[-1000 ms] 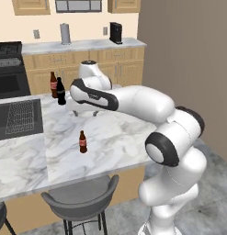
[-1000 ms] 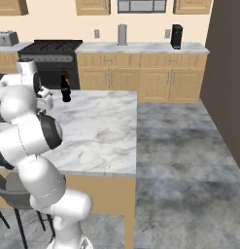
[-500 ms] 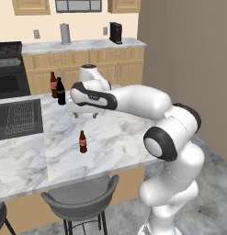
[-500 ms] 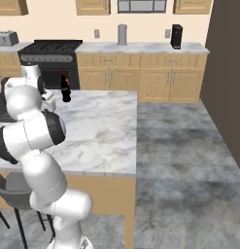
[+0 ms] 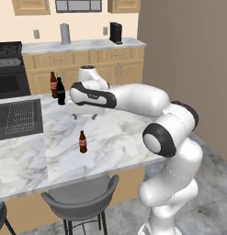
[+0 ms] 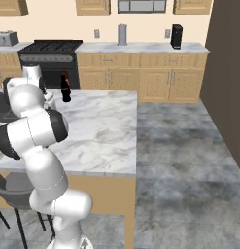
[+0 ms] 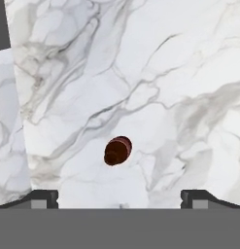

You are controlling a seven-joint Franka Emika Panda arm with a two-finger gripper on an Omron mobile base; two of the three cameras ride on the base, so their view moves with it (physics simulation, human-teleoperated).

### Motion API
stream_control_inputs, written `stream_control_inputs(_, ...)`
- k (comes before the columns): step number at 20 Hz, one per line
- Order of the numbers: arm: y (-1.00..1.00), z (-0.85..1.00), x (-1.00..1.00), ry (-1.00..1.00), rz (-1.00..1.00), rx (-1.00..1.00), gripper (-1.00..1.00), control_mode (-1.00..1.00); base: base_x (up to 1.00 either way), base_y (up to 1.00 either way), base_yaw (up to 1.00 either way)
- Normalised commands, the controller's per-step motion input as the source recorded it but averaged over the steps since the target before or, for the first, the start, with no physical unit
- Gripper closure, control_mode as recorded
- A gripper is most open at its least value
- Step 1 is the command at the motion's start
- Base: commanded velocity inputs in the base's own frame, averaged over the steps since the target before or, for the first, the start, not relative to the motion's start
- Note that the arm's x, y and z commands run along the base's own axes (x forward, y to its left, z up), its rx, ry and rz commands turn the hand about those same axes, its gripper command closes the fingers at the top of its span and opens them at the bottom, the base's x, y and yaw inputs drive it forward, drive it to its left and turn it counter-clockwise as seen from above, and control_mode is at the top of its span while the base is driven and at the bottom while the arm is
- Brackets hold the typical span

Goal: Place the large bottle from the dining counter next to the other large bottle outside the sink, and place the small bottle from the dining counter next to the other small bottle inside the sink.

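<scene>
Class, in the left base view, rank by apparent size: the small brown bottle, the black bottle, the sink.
1. The sink, largest by far.
2. The black bottle.
3. The small brown bottle, smallest, though it stands nearer the camera than the black one.

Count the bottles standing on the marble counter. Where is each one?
3. The large bottle and the other large bottle stand together at the far edge; the small bottle stands alone mid-counter. The sink may hide another.

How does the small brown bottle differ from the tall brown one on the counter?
The small brown bottle is about half the height of the tall brown bottle. The small one stands alone mid-counter; the tall one stands at the far edge beside a black bottle. Both are upright, brown, red-labelled.
</scene>
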Motion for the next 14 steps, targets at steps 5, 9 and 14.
stream_control_inputs(5,0.06,-0.18,0.01,0.0,0.0,0.0,-1.0,-1.0,0.0,0.0,0.0)
stream_control_inputs(9,0.03,-0.13,0.02,0.0,0.0,0.0,-1.0,-1.0,0.0,0.0,0.0)
stream_control_inputs(14,0.03,-0.1,0.0,0.0,0.0,0.0,-1.0,-1.0,0.0,0.0,0.0)
